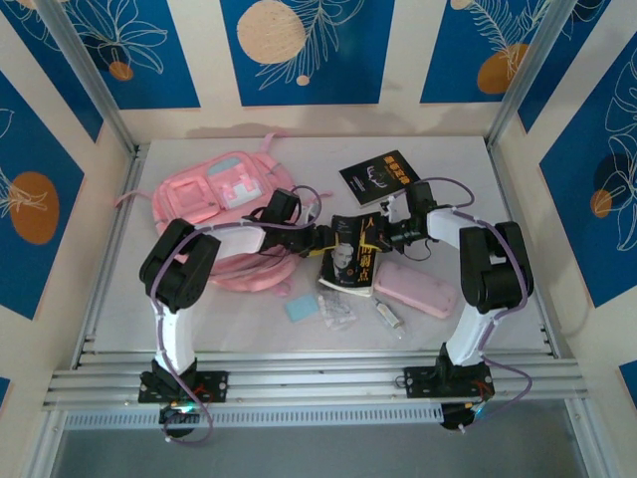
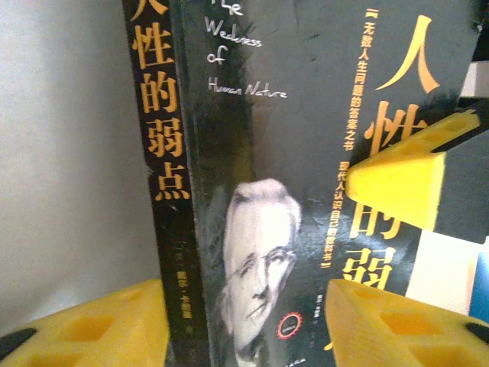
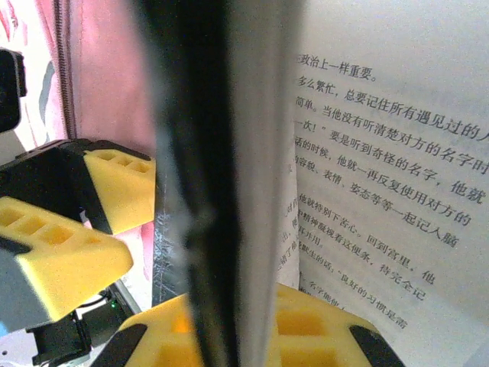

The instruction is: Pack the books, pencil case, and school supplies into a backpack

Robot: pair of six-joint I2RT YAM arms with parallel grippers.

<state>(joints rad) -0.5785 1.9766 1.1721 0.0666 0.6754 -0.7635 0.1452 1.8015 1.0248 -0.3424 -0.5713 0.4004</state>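
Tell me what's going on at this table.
The job is packing the pink backpack, which lies at the far left of the table. The right end effector is clamped on a black book in the middle, its pages partly open. The left end effector sits at the same book with its jaws apart. Lying out on the table are the second book, pencil case, blue pad, clear bag and small tube.
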